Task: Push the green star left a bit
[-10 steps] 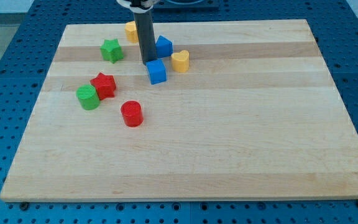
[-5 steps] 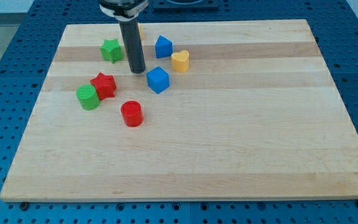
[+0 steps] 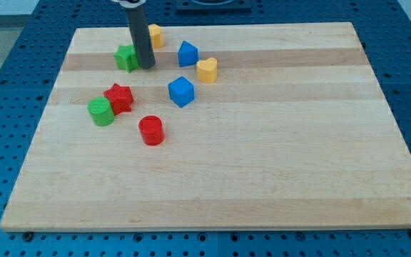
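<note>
1. Green star [image 3: 126,57] sits near the desk's [image 3: 262,143] top-left, with my tip [image 3: 146,66] now touching its right side, having slid leftward from beside the blue cube [image 3: 181,91].
2. No pincer exists here; its state cannot be told.
3. Contact looks made, so a short leftward push should finish it.

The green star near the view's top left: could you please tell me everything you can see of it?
The green star is a small, chunky block, plastic by the look of it, lying flat on the wooden board near its top-left corner. My tip stands right against its right side, the rod hiding that edge; whether they touch cannot be told. A yellow block sits apart, up to its right.
</note>
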You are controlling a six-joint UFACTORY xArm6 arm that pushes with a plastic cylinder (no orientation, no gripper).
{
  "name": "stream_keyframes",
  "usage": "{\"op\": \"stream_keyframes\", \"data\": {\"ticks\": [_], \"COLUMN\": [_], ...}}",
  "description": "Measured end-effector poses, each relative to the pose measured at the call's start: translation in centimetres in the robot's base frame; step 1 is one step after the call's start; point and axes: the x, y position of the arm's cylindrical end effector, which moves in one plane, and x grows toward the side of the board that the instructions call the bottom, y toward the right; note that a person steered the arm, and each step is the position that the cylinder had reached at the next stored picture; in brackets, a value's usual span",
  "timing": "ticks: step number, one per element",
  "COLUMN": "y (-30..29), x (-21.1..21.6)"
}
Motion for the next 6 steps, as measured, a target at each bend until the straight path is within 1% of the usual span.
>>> {"op": "stream_keyframes", "data": {"ticks": [2, 3, 4, 6], "y": [-2.3, -1.2, -1.0, -3.8], "x": [-0.5, -0.7, -2.3, -3.1]}}
